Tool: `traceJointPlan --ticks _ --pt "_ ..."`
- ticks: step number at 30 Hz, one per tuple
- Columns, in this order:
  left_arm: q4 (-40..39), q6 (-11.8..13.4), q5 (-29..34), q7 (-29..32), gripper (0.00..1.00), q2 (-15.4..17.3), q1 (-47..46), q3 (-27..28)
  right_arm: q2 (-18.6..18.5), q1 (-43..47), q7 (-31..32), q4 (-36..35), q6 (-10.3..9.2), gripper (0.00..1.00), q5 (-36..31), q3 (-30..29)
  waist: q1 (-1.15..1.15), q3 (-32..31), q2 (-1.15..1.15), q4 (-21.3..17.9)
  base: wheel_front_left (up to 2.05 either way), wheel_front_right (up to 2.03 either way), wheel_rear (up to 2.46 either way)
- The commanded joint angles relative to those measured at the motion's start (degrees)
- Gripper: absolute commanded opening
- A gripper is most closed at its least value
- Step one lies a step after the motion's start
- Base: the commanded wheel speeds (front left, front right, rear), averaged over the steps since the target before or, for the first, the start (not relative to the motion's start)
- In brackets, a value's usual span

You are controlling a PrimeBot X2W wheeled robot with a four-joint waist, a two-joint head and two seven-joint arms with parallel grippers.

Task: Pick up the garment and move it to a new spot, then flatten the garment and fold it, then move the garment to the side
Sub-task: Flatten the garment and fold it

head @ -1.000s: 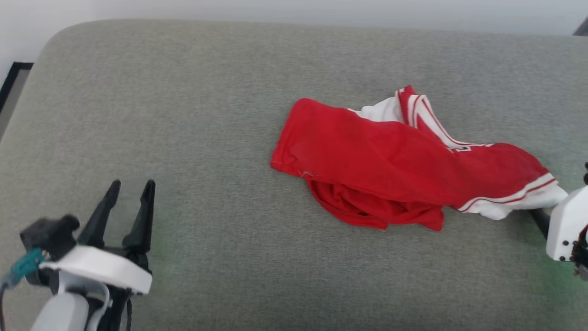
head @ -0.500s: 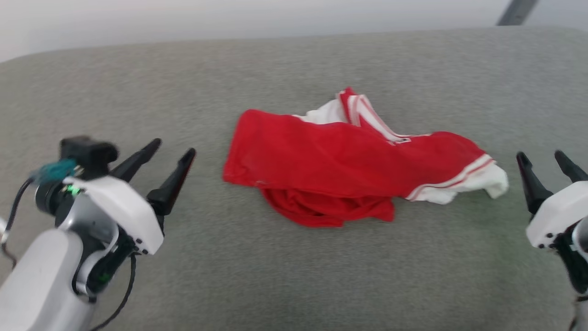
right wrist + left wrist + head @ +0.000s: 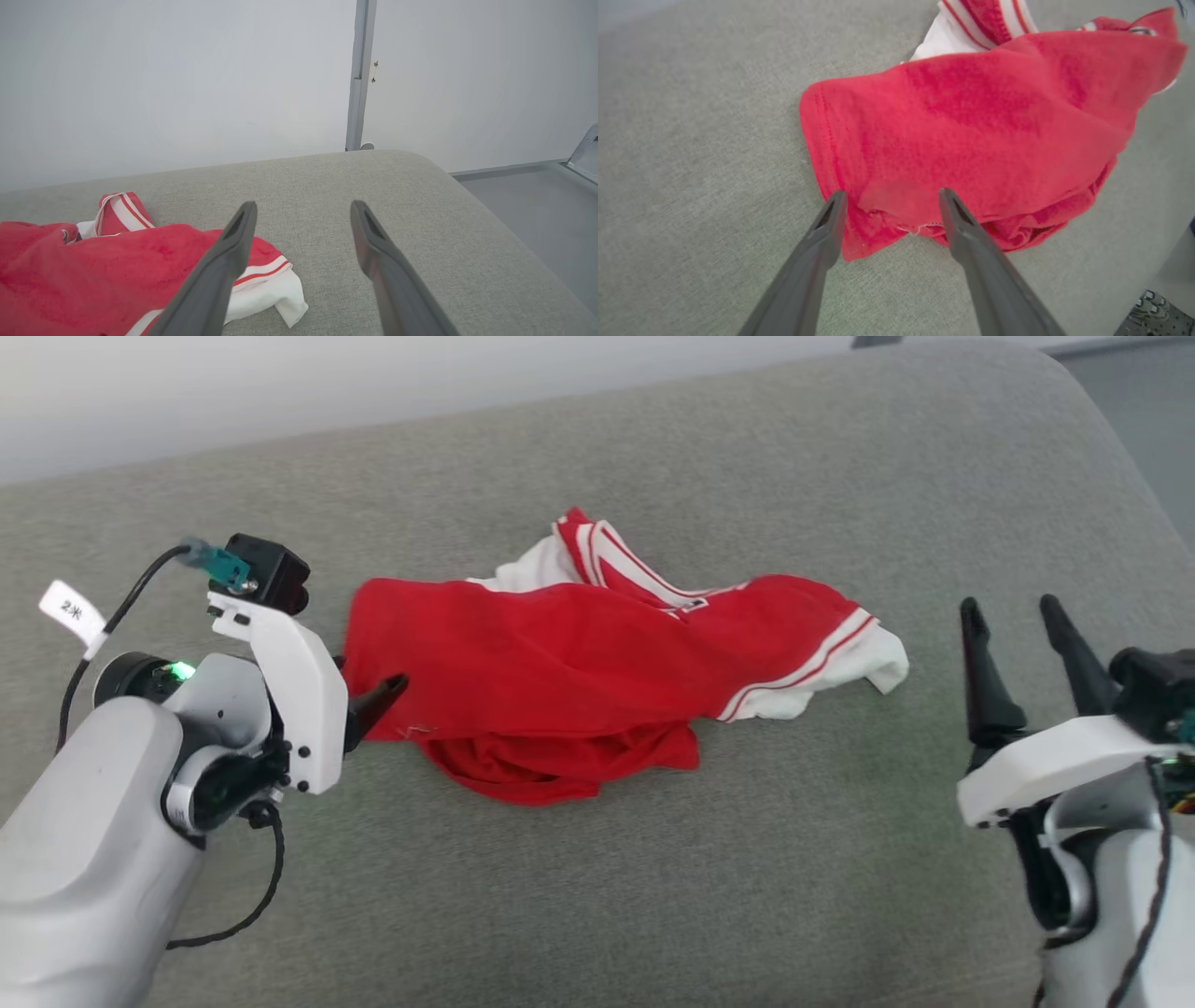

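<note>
Garment [image 3: 579, 681] crumpled on grey cushion [image 3: 653, 896], long axis left–right, white sleeve end [image 3: 859, 667] toward right gripper [image 3: 1010, 607], which stands clear, jaws wide. Left gripper [image 3: 892, 195], jaws wide, tips at red hem edge [image 3: 826, 140].

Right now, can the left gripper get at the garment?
Probably yes. The left gripper is open, its fingertips right at the near red edge of the garment, and nothing stands between them.
</note>
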Motion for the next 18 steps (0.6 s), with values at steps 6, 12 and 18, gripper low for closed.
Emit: traceJointPlan --ticks 6,12,18 --pt "9.1 2.32 1.1 6.91 1.0 -0.71 -4.61 -2.48 1.21 -1.73 -4.0 3.02 0.0 1.0 1.25 2.55 0.0 3.27 0.0 -3.24 0.0 0.0 0.0" --pt "15.3 2.75 2.49 8.26 1.0 -1.93 -6.43 -4.06 1.45 -3.09 -5.16 4.36 0.0 1.0 1.85 3.59 0.0 4.85 0.0 -3.96 0.0 0.0 0.0" --pt "19.49 1.21 1.08 7.85 0.0 -3.72 -7.89 -4.6 1.46 -4.47 -6.19 5.08 0.0 1.0 2.08 3.35 0.0 5.78 0.0 -3.44 0.0 0.0 0.0"
